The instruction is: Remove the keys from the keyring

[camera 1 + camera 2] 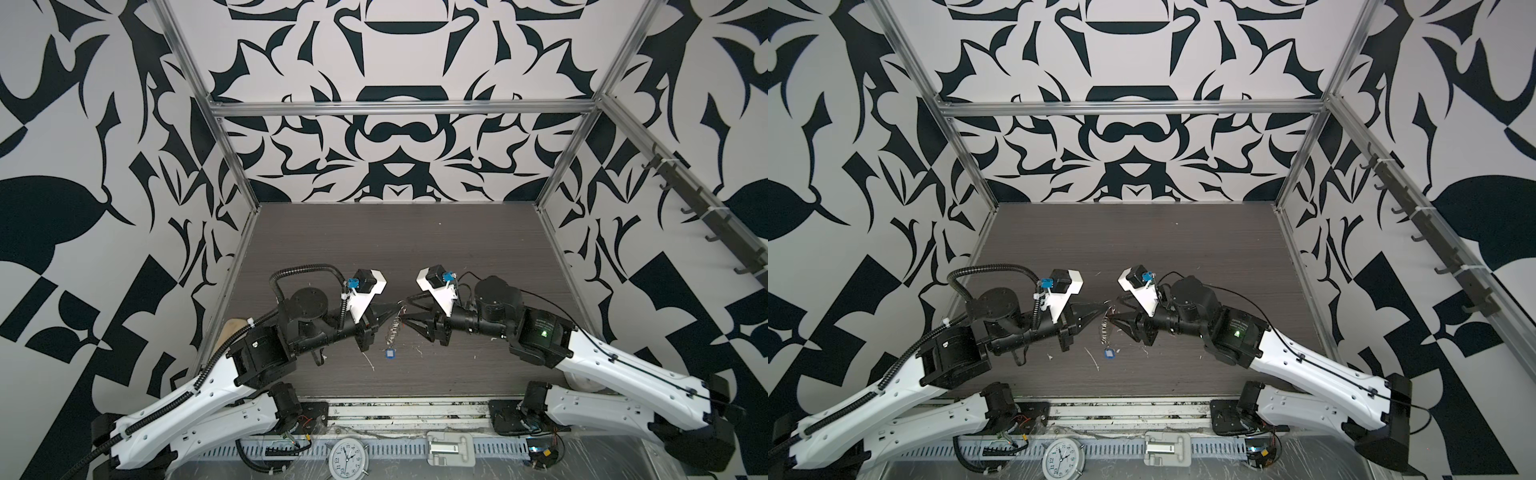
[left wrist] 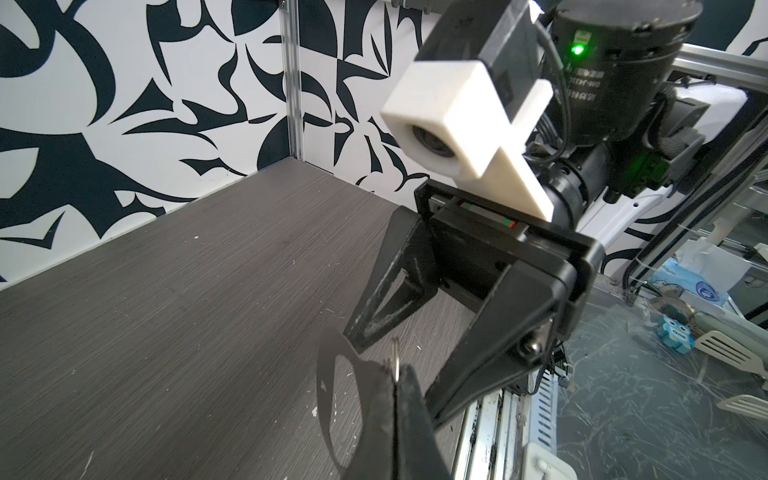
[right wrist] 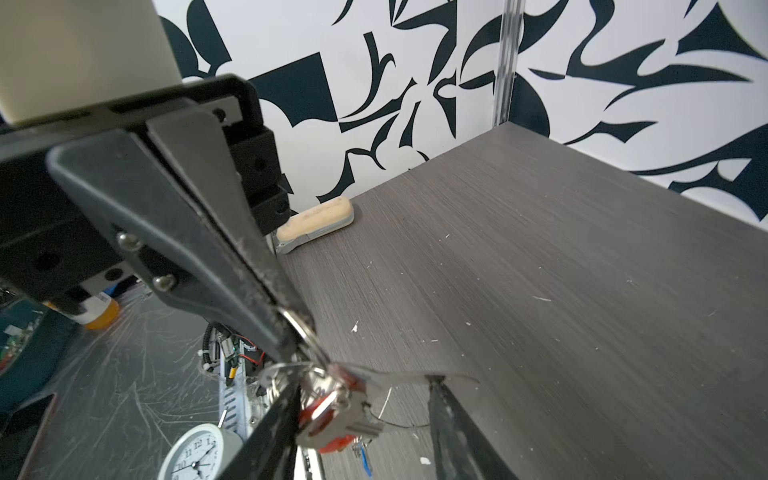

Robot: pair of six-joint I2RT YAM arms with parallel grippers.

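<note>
Pinching the keyring (image 3: pixel 399 376), left gripper (image 3: pixel 297 332) faces spread right gripper (image 3: pixel 365 380); both top views show the blue tag (image 1: pixel 390 353) (image 1: pixel 1109 353), right wrist view the red tag (image 3: pixel 320 419).

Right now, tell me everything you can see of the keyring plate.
The keyring is a thin, flat metal plate with an oblong slot, silvery and edge-on in the right wrist view, held between the arms. The left end effector is shut on its edge beside a small ring. The right end effector straddles it; grip unclear. Rings, a red tag and a blue tag hang from it.
</note>
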